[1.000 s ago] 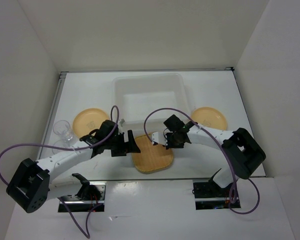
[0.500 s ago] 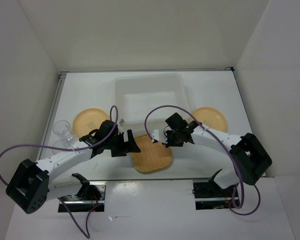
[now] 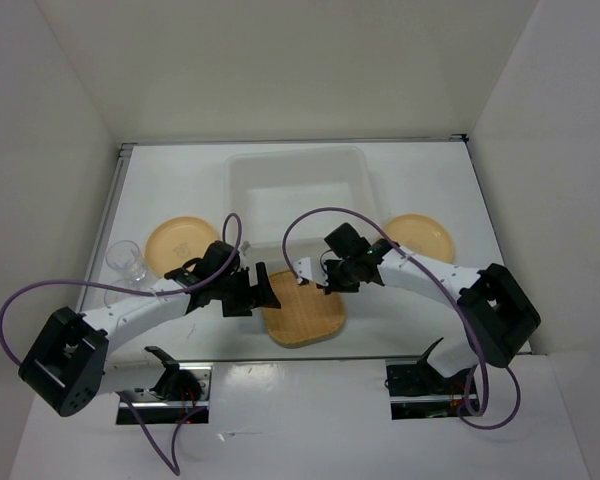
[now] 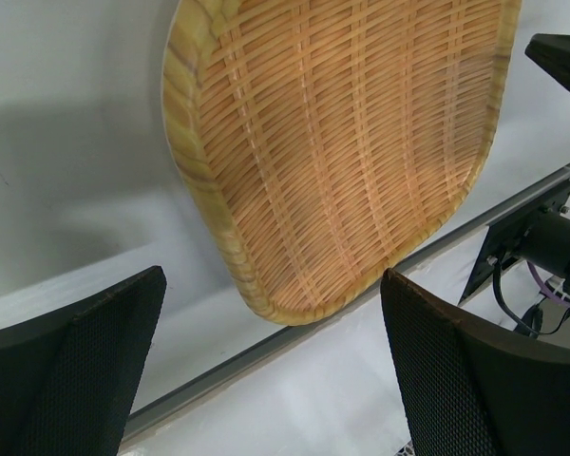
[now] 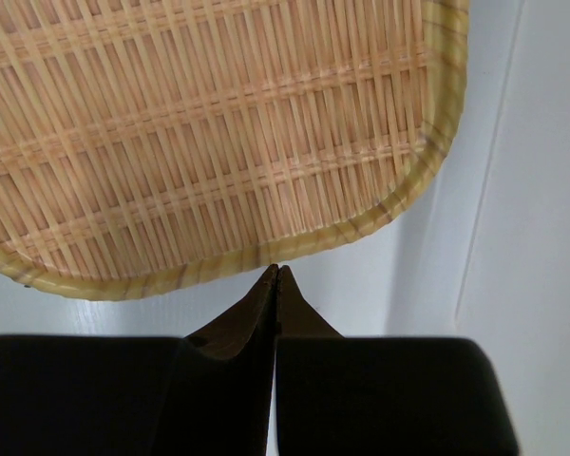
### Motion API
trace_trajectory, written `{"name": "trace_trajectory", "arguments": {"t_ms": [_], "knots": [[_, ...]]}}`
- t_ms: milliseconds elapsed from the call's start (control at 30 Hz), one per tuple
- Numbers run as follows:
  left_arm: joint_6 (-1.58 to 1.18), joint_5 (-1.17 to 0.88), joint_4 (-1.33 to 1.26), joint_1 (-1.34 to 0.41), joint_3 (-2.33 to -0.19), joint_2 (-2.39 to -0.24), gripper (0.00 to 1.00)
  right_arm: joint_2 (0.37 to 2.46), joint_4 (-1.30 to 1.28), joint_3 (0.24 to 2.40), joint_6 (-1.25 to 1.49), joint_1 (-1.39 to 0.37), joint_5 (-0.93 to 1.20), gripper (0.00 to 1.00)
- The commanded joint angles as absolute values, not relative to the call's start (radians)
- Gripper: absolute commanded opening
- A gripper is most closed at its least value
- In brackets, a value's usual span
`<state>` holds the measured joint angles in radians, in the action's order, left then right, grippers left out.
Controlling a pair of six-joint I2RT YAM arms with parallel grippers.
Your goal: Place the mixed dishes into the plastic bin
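The plastic bin (image 3: 296, 190), translucent white with rounded corners, sits far back on the table (image 3: 170, 180); the rounded-square woven plate (image 3: 305, 318) lies just before it; the left gripper (image 4: 275, 380) reaches low beside the plate's left edge, fingers wide; the right gripper (image 5: 277, 277), fingers pressed together, points at its rim.

Left gripper (image 3: 264, 289) and right gripper (image 3: 308, 272) crowd the woven plate (image 3: 305, 320) at its left and far edges, barring the lane to the bin (image 3: 298, 152); round orange plates flank the bin.
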<state>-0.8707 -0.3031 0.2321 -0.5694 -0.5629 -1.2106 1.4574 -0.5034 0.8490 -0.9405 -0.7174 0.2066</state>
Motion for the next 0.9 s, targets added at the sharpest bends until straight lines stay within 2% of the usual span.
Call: {"name": "trace_trajectory", "arguments": {"t_ms": [0,867], "knots": [[-0.884,-0.311,0.221,-0.574,-0.574,-1.221,1.00,1.482,-0.512,0.904,-0.937,-0.726,0.230,0.00],[-0.874,-0.359,0.150,-0.574,-0.565,-1.275,1.00,1.577,-0.485,0.874,-0.956,-0.735,0.192,0.00]]}}
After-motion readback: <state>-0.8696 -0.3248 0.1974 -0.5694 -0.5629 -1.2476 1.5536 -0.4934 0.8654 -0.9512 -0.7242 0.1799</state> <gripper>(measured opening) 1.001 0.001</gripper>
